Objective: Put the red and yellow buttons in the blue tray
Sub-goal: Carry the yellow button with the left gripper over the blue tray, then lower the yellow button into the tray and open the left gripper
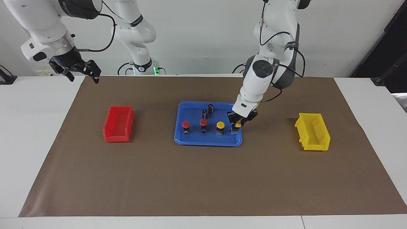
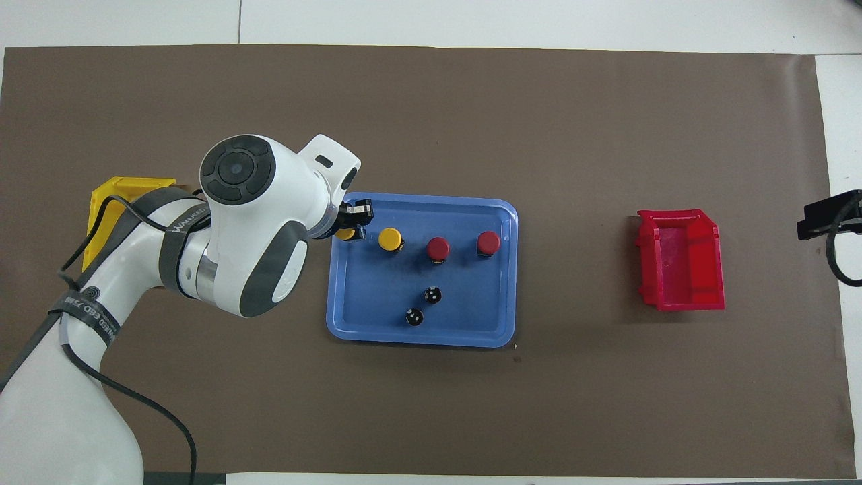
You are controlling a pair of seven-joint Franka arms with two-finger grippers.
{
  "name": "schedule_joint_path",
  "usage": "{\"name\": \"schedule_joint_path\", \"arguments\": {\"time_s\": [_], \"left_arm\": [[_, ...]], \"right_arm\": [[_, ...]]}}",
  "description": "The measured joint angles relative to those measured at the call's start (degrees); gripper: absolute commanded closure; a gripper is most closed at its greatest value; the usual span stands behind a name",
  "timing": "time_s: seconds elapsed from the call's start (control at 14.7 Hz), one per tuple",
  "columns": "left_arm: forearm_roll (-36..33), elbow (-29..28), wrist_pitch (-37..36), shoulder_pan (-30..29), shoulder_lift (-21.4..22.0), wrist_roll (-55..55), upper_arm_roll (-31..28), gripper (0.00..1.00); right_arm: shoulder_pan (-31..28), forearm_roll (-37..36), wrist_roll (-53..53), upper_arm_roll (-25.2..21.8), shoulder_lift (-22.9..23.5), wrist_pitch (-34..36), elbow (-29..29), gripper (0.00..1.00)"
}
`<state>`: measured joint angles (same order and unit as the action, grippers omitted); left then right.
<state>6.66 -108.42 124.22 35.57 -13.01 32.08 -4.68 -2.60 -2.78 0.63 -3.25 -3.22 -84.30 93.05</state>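
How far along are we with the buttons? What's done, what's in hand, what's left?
Done: two red buttons and one yellow button stand in the blue tray.
In hand: the left gripper is shut on the second yellow button, low over the tray's end toward the left arm.
Left: release it there.
The right gripper waits, open, beside the table's right-arm end. The yellow bin and the red bin look empty.

Two dark capless cylinders [image 1: 207,111] stand beside the lowered end effector; yellow bin [image 1: 312,131] near it, red bin [image 1: 118,123] well apart, brown mat [image 1: 203,178] beneath.
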Motion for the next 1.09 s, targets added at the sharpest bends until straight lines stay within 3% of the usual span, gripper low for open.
{"name": "schedule_joint_path", "arguments": {"time_s": [0.14,0.2,0.27,0.34,0.41,0.48,0.61,0.82,1.09], "left_arm": [[0.0,-0.2,0.2,0.3,-0.8,0.1,0.0,0.94],[0.0,-0.6,0.3,0.3,-1.1,0.1,0.0,0.82],[0.0,-1.0,0.5,0.3,-1.2,0.1,0.0,0.60],[0.0,-1.3,0.7,0.3,-1.2,0.1,0.0,0.31],[0.0,-1.3,0.7,0.3,-1.2,0.1,0.0,0.12],[0.0,-1.3,0.7,0.3,-1.2,0.1,0.0,0.04],[0.0,-1.0,-0.3,0.3,-0.9,0.1,-0.1,0.00],[-0.8,2.1,-8.9,0.2,1.1,0.0,-0.7,0.00],[-2.7,4.9,-21.0,-4.2,8.5,-6.7,-2.1,0.00]], "right_arm": [[0.0,0.0,0.0,0.0,0.0,0.0,0.0,0.00],[0.0,0.0,0.0,0.0,0.0,0.0,0.0,0.00],[0.0,0.0,0.0,0.0,0.0,0.0,0.0,0.00],[0.0,0.0,0.0,0.0,0.0,0.0,0.0,0.00],[0.0,0.0,0.0,0.0,0.0,0.0,0.0,0.00],[0.0,0.0,0.0,0.0,0.0,0.0,0.0,0.00],[0.0,0.0,0.0,0.0,0.0,0.0,0.0,0.00],[0.0,0.0,0.0,0.0,0.0,0.0,0.0,0.00],[0.0,0.0,0.0,0.0,0.0,0.0,0.0,0.00]]}}
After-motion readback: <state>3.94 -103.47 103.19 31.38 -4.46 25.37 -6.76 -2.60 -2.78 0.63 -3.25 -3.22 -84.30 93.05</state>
